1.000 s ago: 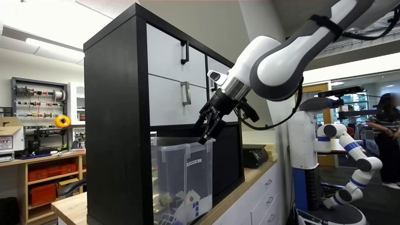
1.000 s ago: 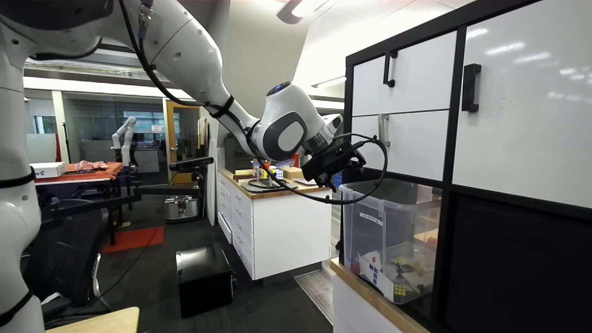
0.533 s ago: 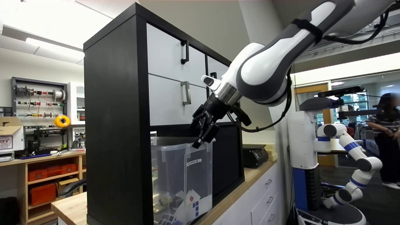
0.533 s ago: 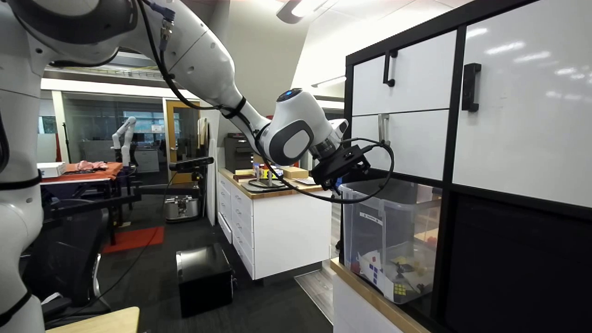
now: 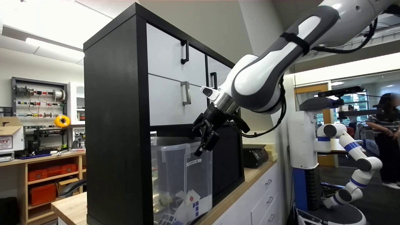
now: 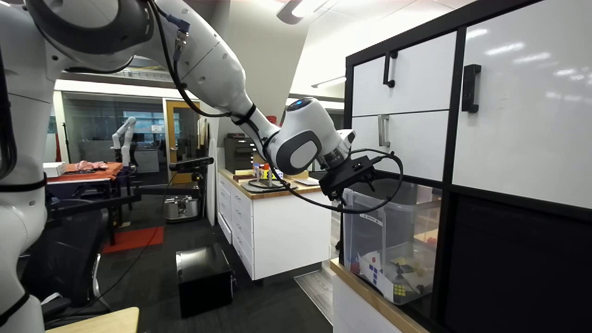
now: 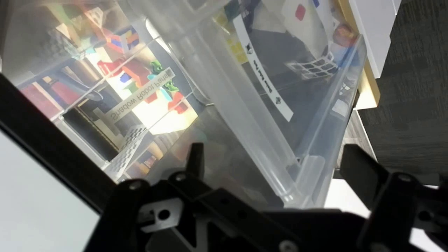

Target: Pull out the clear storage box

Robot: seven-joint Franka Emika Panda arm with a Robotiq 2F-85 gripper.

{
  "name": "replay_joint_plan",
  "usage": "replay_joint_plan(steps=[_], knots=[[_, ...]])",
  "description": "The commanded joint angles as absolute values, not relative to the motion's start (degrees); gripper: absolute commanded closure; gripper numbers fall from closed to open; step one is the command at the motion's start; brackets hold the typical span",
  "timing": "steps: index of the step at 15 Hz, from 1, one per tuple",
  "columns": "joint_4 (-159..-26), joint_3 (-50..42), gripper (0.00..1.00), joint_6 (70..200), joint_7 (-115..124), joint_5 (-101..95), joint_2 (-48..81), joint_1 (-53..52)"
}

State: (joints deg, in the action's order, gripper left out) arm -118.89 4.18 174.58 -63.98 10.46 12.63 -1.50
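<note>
The clear storage box stands in the cabinet's lower compartment, with jumbled pale items showing through its walls. It also shows in an exterior view and the wrist view. My gripper points down at the box's upper front rim. In the wrist view, my gripper is open and a rim corner lies between its fingers. One finger shows over the box's inside, the other finger outside its front wall. Nothing is gripped. I cannot tell whether a finger touches the box.
The black cabinet has white drawer fronts with handles just above the box. A black divider stands beside the box. A wooden counter edge runs below it. My cable loops near the box. Another robot stands in the background.
My arm has moved down and toward the cabinet. The lower fingertip has gone from about the rim's height to in front of the box's upper wall. The box has not moved.
</note>
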Motion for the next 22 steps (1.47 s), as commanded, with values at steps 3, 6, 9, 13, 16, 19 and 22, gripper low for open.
replay_joint_plan(steps=[3,6,9,13,16,19,22], knots=[[-117.33,5.05,0.0,172.74,-65.99,11.0,14.31,0.01],[-117.43,5.29,0.13,172.8,-66.25,11.11,14.45,0.24],[-118.19,6.48,0.4,172.79,-67.56,11.92,13.25,1.17],[-120.18,9.29,0.66,172.59,-70.43,13.66,10.73,3.92],[-121.98,11.55,0.86,172.57,-73.02,16.09,8.59,6.36],[-124.15,13.56,0.93,171.57,-76.66,19.63,6.22,8.43],[-128.37,14.43,0.95,170.52,-81.43,23.29,2.22,9.67]])
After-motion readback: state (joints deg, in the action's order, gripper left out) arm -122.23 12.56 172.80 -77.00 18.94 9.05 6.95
